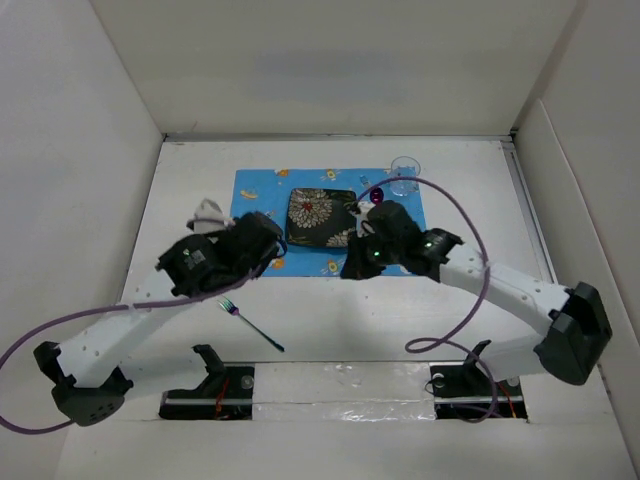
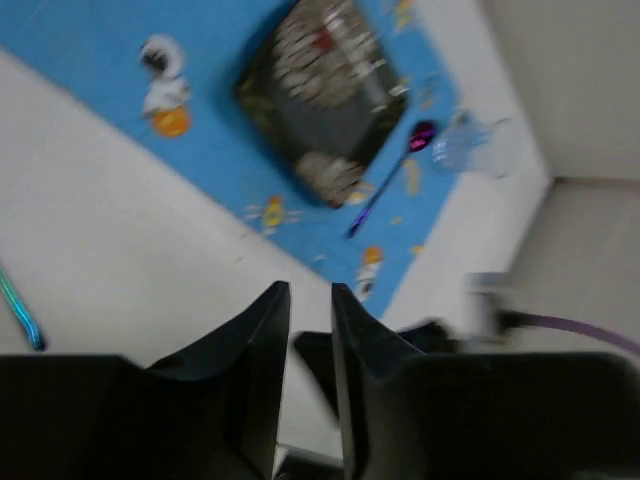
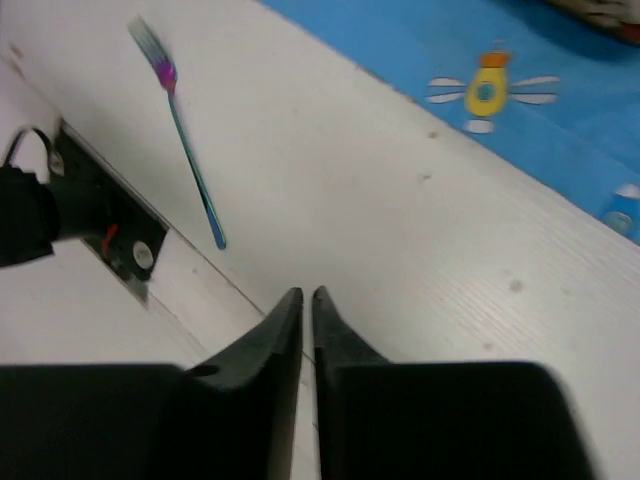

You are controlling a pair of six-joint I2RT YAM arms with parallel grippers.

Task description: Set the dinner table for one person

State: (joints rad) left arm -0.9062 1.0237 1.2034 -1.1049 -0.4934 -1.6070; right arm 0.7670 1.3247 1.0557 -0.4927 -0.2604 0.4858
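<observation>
1. No text, label, brand, number or sign can be read in any of the views.
2. The blue placemat point(image 1: 262, 215) at the far middle carries only cartoon figures, with no letters among them.
3. The dark plate point(image 1: 320, 215) on it shows a flower pattern only.
4. The dinner table point(image 1: 330, 310) is plain white where it shows.

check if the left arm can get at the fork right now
Probably yes. The fork lies alone on bare dinner table, nothing over it. The left fingers sit by the placemat, so the arm must pull back toward its base.
</observation>
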